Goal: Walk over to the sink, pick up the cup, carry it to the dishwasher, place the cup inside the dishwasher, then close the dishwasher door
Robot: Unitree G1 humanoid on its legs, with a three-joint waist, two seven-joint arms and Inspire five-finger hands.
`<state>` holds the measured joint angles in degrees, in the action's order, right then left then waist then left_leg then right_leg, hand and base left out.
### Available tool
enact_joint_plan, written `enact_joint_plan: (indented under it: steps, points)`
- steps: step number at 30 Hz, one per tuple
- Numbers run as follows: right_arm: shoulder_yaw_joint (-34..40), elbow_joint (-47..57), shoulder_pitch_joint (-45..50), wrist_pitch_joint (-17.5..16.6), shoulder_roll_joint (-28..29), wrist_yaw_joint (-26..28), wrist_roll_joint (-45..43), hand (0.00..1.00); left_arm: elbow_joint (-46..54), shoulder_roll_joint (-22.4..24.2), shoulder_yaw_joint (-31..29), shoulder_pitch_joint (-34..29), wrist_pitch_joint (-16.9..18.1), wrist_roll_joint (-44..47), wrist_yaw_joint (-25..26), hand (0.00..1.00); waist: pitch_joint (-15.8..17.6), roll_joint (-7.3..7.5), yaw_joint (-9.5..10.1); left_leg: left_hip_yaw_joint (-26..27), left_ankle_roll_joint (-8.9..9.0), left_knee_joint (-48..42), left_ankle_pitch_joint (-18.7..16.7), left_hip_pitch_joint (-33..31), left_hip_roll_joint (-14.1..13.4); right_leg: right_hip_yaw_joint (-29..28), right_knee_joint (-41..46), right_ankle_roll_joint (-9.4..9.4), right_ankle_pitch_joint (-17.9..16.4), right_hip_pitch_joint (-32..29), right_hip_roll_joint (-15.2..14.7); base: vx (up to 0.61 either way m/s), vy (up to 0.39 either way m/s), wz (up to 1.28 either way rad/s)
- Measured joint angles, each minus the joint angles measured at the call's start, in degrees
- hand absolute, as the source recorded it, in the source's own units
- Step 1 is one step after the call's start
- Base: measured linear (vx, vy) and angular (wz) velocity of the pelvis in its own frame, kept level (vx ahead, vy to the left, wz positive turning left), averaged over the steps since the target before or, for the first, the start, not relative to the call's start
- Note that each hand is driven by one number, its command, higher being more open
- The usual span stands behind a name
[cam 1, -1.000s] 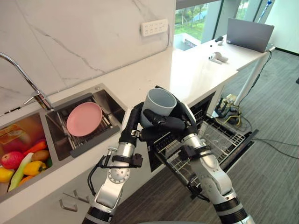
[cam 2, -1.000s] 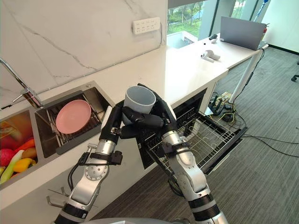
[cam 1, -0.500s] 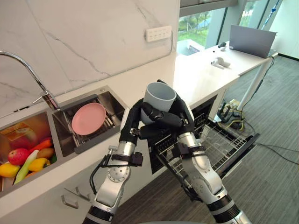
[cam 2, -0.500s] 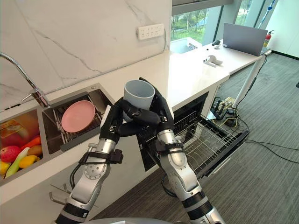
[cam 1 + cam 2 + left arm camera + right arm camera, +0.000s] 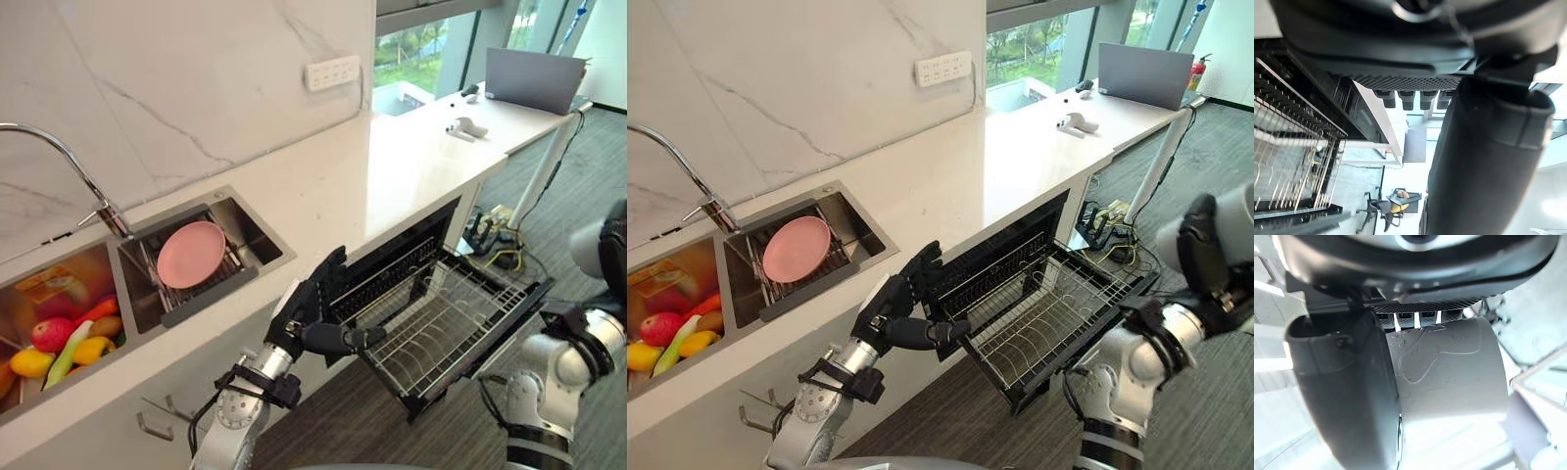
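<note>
Office kitchenette, sink (image 5: 211,257), dishwasher (image 5: 446,318), laptop (image 5: 534,80) on desk

Our left hand (image 5: 306,315) hangs low, fingers spread and thumb out; our right hand (image 5: 1200,257), raised at our right, curls round the cup (image 5: 1449,377).

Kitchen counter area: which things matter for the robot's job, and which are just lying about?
Job: cup, gripped in right hand; open dishwasher with rack pulled out; left hand, empty.
Lying about: pink plate, fruit, tap, laptop, wall sockets.
</note>
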<state>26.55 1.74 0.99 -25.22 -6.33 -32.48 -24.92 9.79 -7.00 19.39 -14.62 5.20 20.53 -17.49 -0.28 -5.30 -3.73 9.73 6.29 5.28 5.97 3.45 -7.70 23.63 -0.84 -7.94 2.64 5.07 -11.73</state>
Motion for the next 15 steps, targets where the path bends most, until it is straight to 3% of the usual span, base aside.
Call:
enact_joint_plan:
  steps: [3,7,9,12,15]
  points:
    - [-0.5,-4.0,0.3,0.0,2.3,3.0,-0.9,0.0,-4.4,1.1,0.6,-0.5,-6.4,12.6,-4.6,1.0,0.1,0.09,-0.01,0.0,0.03,0.0,0.0,-0.3,-0.3,0.0,-0.2,-0.23,-0.3,-0.2,0.3,-0.01,-0.006,0.0]
    - [-4.1,-9.0,0.4,1.1,2.5,8.3,-4.7,0.0,-20.3,1.6,1.3,0.4,-7.7,13.2,-3.8,1.0,0.2,0.24,0.17,-0.1,0.06,0.0,-0.2,-0.8,-0.5,0.1,-0.5,-0.12,-0.4,-0.3,0.5,-0.01,-0.008,0.01]
    - [-4.6,-11.4,0.4,2.4,2.3,11.6,-9.1,0.0,-25.9,0.1,1.1,-0.8,-8.0,8.8,-2.2,1.0,1.4,0.79,1.34,-0.3,0.09,0.0,-0.2,-0.9,-0.6,0.4,-0.4,-0.24,-0.4,-0.3,0.7,0.02,-0.018,0.07]
    - [-4.8,-14.9,0.4,3.4,2.2,13.8,-9.2,0.0,-28.0,-2.2,0.9,-2.4,-7.6,1.0,-0.9,1.0,2.1,1.29,1.38,-1.7,0.24,0.0,0.0,-1.4,-0.5,1.9,0.0,0.2,-0.5,0.0,0.5,0.04,-0.015,0.26]
    - [-6.8,-18.6,-0.3,6.1,1.3,16.6,-8.1,0.0,-33.1,-3.8,-1.1,-3.2,-7.0,-11.2,3.8,1.0,2.4,1.57,1.67,-2.3,0.34,0.0,0.1,-1.6,-0.1,2.8,-0.1,0.17,-0.7,0.4,0.2,0.06,-0.012,0.14]
